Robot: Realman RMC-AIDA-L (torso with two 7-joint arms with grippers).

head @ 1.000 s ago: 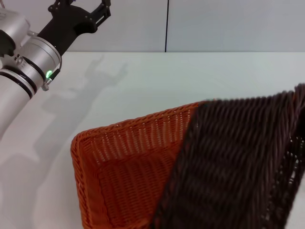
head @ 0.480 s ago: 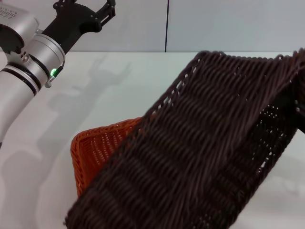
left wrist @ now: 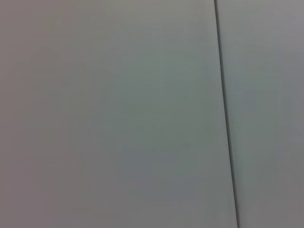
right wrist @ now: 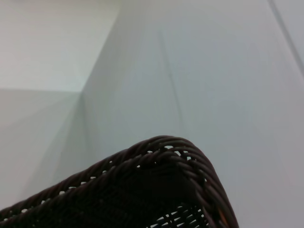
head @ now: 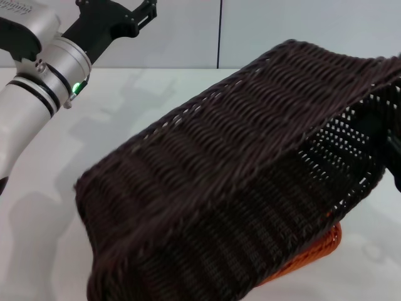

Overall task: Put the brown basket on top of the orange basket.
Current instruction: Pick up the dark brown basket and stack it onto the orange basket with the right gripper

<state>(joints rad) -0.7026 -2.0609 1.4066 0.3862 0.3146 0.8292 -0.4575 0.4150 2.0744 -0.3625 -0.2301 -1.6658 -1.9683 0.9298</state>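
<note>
The brown basket (head: 238,175) hangs tilted in the air, open side towards me, and fills most of the head view. Its braided rim shows close up in the right wrist view (right wrist: 161,156). It covers the orange basket (head: 313,254), of which only a strip of the right end shows beneath it on the table. My right gripper (head: 393,147) grips the brown basket at its right end, at the picture's edge, largely hidden by the weave. My left gripper (head: 145,9) is open and empty, raised at the far left, well clear of both baskets.
The white table (head: 44,188) stretches to the left and behind the baskets. A grey wall with a dark vertical seam (head: 219,31) stands at the back. The left wrist view shows only that wall (left wrist: 118,114).
The brown basket has swung leftward over the orange basket, which was largely exposed a second ago and is now almost wholly covered. The left arm has shifted slightly right.
</note>
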